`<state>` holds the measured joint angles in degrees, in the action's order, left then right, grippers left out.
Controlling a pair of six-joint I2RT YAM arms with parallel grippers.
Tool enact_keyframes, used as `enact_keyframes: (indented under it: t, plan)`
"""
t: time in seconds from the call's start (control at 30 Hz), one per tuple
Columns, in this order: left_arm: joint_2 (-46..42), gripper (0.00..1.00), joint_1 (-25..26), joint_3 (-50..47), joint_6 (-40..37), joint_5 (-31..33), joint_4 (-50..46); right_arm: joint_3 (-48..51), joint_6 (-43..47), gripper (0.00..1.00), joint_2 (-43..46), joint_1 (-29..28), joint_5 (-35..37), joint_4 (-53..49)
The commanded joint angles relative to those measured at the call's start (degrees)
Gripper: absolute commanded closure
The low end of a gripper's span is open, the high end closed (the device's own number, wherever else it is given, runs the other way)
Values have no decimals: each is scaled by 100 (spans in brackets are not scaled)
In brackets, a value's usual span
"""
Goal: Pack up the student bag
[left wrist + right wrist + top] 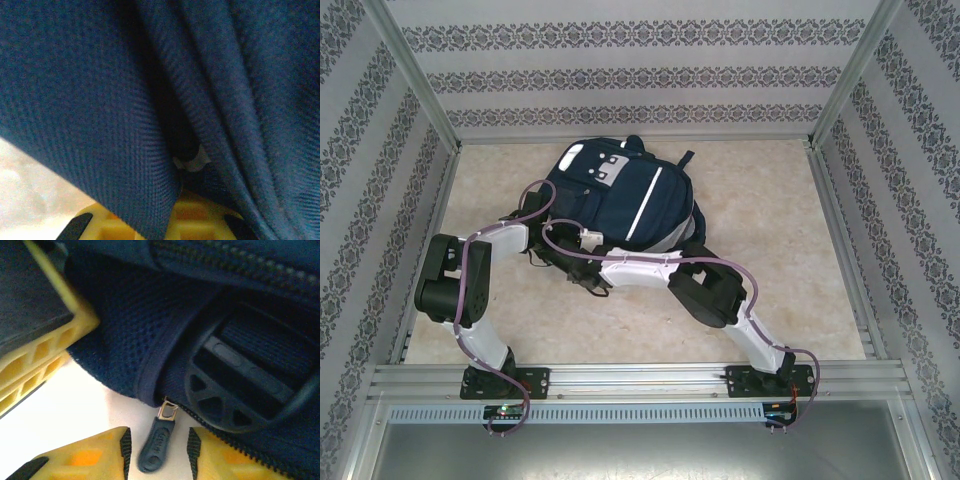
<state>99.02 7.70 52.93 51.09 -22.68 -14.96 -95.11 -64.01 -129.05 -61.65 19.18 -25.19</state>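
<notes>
Left hand (155, 229) clamped on student bag (620, 195) fabric; right hand (157, 452) open, straddling the bag's zipper pull (154, 442).

Counter (770, 250): pale beige, marbled surface, filling the middle of the top view.

Item lying on it, one: student bag (620, 195), dark navy with thin white stripes and light-grey patches. It lies flat, front upward, at upper centre of the frame, with bare counter to its left and right.

Detail, right wrist view: navy zipper pull (156, 445) resting on the counter, bottom centre.
</notes>
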Motion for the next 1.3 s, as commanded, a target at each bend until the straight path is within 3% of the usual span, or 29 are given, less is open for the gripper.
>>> enact_keyframes:
  t: [0.0, 0.23, 0.53, 0.83, 1.03, 1.27]
  plan:
    - [38, 92, -24, -125, 70, 71, 63, -3, -191, 65, -138, 133, 355, -571]
    - [64, 91, -27, -89, 33, 64, 25, -67, 32, 70, -192, 177, 245, -487]
    - [95, 92, -34, -50, 15, 71, -16, -187, 322, 98, -219, 171, 254, -545]
    - [109, 92, -41, 51, -13, 143, -122, 146, 638, 100, 289, 153, 302, -455]
    - [5, 100, -213, 166, -9, 466, -440, 1023, 718, 100, 1101, 150, 305, -193]
    - [12, 100, -568, 263, -17, 583, -629, 2007, 754, 100, 1961, 161, 384, -283]
